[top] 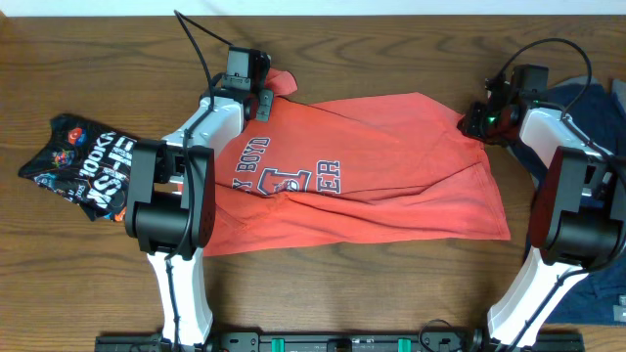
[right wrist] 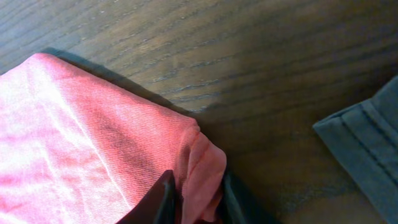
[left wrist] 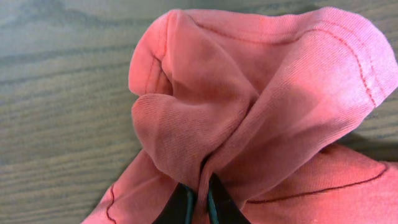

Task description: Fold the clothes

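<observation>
The coral-red T-shirt (top: 372, 176) lies spread across the middle of the table, its navy-and-white lettering facing up. My left gripper (top: 262, 96) is at the shirt's far left corner, shut on a bunched fold of red cloth (left wrist: 249, 112) that rises between its fingers (left wrist: 180, 208). My right gripper (top: 471, 119) is at the shirt's far right corner, closing on a thick fold of the red hem (right wrist: 202, 162). A black printed garment (top: 83, 166) lies crumpled at the left. A navy garment (top: 587, 108) lies under the right arm.
Bare dark wood table (top: 391, 59) shows beyond the shirt. The navy cloth's edge (right wrist: 367, 143) lies close to the right of my right gripper. Both arm bases stand at the near edge.
</observation>
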### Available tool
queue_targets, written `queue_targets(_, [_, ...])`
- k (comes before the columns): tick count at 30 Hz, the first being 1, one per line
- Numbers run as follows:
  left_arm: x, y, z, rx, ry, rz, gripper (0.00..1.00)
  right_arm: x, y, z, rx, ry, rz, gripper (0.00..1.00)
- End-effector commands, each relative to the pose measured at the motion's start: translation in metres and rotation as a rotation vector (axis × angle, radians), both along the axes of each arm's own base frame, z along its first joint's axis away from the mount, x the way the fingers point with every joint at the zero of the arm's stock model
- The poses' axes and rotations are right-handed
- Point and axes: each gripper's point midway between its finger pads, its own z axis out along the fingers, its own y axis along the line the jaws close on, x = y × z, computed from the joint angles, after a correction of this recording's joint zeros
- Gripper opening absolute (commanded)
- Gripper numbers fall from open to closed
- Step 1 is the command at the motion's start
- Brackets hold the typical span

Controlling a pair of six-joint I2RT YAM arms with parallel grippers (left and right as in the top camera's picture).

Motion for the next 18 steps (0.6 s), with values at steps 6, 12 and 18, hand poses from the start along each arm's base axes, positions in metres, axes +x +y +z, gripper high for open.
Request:
queue_targets(6, [-0.004,0.006,0.055,-0.041,-0.049,0.077,0.06,0.002,-0.002,-0.011,-0.059,0.003,-0.01,0.06])
queue_targets(12, [-0.012,0.007,0.08,-0.077,-0.062,0.115,0.08,0.012,0.011,-0.003,0.001,-0.055,0.04,0.03])
queue_targets(18, [-0.018,0.006,0.076,-0.084,-0.03,0.11,0.12,0.018,0.007,0.0,-0.011,-0.091,0.044,0.01])
